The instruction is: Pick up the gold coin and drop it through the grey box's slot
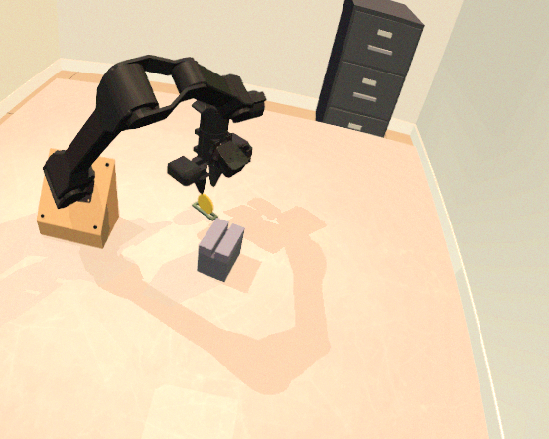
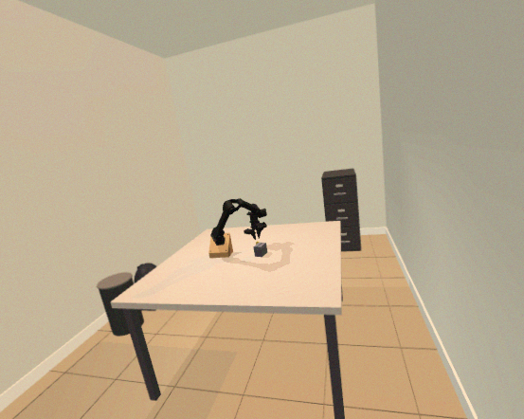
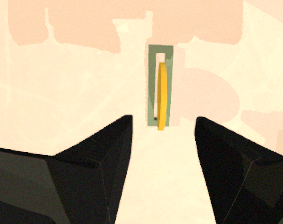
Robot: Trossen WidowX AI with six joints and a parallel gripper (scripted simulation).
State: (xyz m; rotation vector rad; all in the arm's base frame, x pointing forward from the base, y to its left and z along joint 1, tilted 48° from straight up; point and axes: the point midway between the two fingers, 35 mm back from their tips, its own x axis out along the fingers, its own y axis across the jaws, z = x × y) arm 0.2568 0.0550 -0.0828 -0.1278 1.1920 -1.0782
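Pale peach desk top [image 1: 330, 323] carried the whole scene, with a dark filing cabinet [image 1: 369, 65] standing on the floor past its far edge. Above the desk, nearer the far edge than the near one, the pincer [image 1: 206, 185] hung point-down with its fingers parted and nothing between them, grasping nothing. In the wrist view the two dark fingers framed a gap that lined up with the coin [image 3: 162, 96], seen edge-on below and apart from them. That gold coin stood upright in its dark-green holder [image 1: 205, 211], just beneath the fingertips in the top view and not touched. Just beside the holder, toward the near edge, sat the grey box [image 1: 220, 249], its slot [image 1: 218, 240] showing as a dark line across the lid. Judged from this, only the approach was made: descent, grasp, lift, carry to the slot and release all remained.
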